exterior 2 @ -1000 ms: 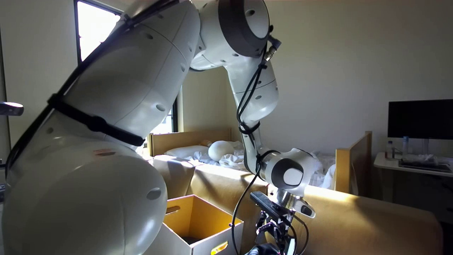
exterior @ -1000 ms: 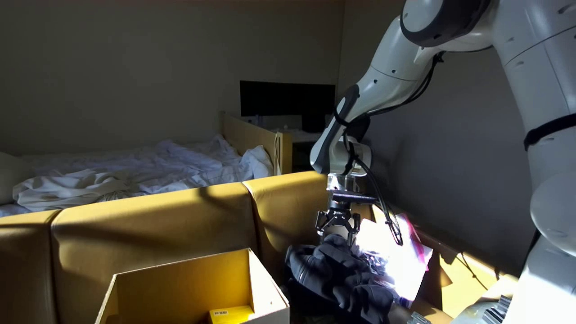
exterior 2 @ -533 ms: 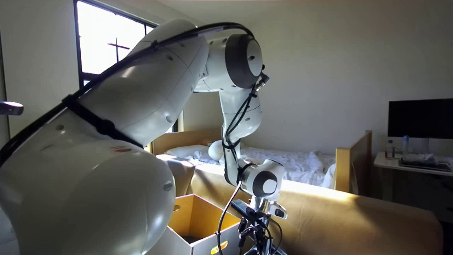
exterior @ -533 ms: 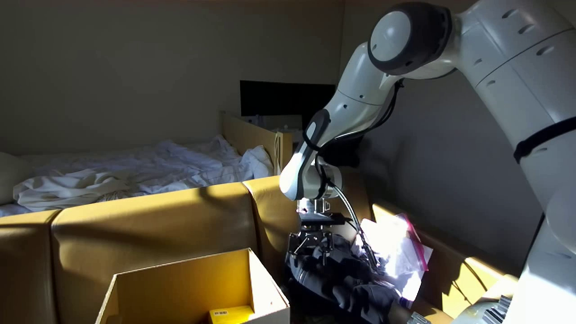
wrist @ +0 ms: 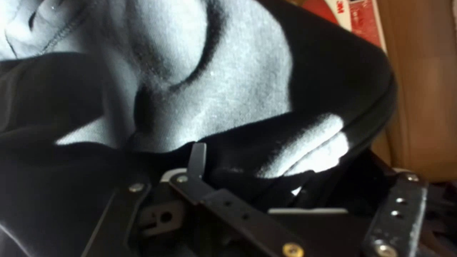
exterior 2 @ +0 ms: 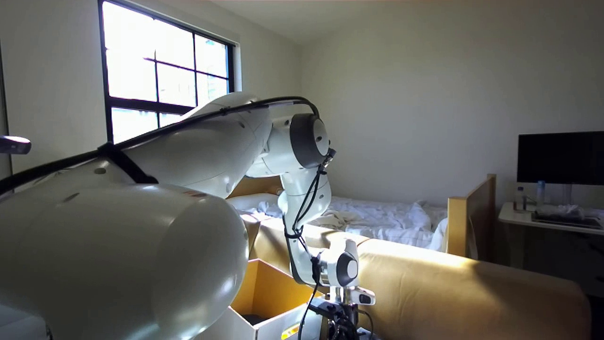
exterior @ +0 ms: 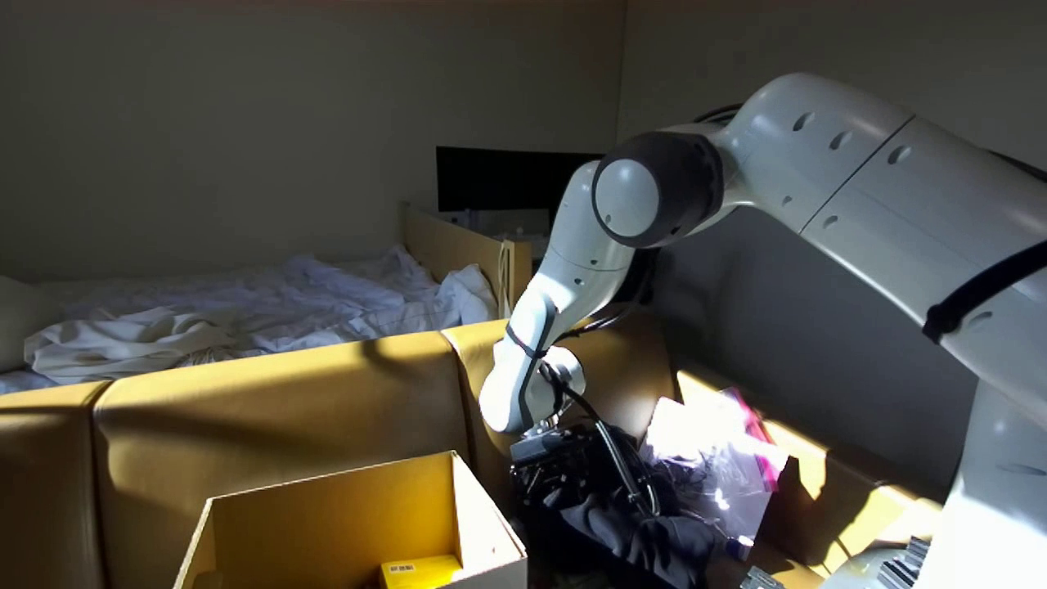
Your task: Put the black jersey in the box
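The black jersey (exterior: 630, 532) lies in a bunched heap on the sofa seat, right of the box in this exterior view. It fills most of the wrist view (wrist: 246, 71), with bright sun patches on it. The tan cardboard box (exterior: 335, 515) stands open beside it, and its inside also shows in an exterior view (exterior 2: 273, 290). My gripper (exterior: 544, 487) is down at the jersey's box-side end. In the wrist view my gripper (wrist: 300, 171) has its fingers wide apart, with dark fabric between and around them. The right fingertip is hard to make out in the dark.
A small yellow box (exterior: 420, 571) lies inside the cardboard box. The sofa backrest (exterior: 286, 409) rises behind. A clear plastic bag with a pink edge (exterior: 720, 458) lies beyond the jersey. Red-and-white packaging (wrist: 364, 21) shows past the jersey's edge.
The arm has come down and moved toward the box. The gripper went from above the jersey's far part to down in its box-side end, fingers still apart.
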### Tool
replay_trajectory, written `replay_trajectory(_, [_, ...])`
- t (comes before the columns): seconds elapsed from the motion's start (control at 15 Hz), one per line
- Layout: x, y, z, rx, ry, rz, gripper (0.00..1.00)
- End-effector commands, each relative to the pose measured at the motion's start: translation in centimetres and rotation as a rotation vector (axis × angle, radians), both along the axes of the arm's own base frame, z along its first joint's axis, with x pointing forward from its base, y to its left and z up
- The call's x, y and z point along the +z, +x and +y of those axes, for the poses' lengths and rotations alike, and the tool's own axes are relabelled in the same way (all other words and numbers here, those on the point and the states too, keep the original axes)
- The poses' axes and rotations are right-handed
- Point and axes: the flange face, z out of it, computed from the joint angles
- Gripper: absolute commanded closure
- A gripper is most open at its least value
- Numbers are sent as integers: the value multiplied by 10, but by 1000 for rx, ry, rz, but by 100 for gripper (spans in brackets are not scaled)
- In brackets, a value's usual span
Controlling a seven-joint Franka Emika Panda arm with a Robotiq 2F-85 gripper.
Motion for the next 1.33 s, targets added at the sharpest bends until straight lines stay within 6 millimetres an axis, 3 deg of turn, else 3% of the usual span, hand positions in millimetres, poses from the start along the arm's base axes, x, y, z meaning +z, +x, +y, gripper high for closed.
replay_trajectory(0.0, [-28,4,-11,-56,-158,113,27])
replay_trajectory(0.27, [-22,-1,-18,-77,-10,300,53])
replay_trajectory(0.6, [22,12,-58,-140,109,335,84])
replay_trajectory(0.67, [38,13,-69,-140,125,331,92])
replay_trajectory(0.93, [104,16,-94,-41,217,308,96])
replay_trajectory(1.27, [213,17,-88,167,157,275,93])
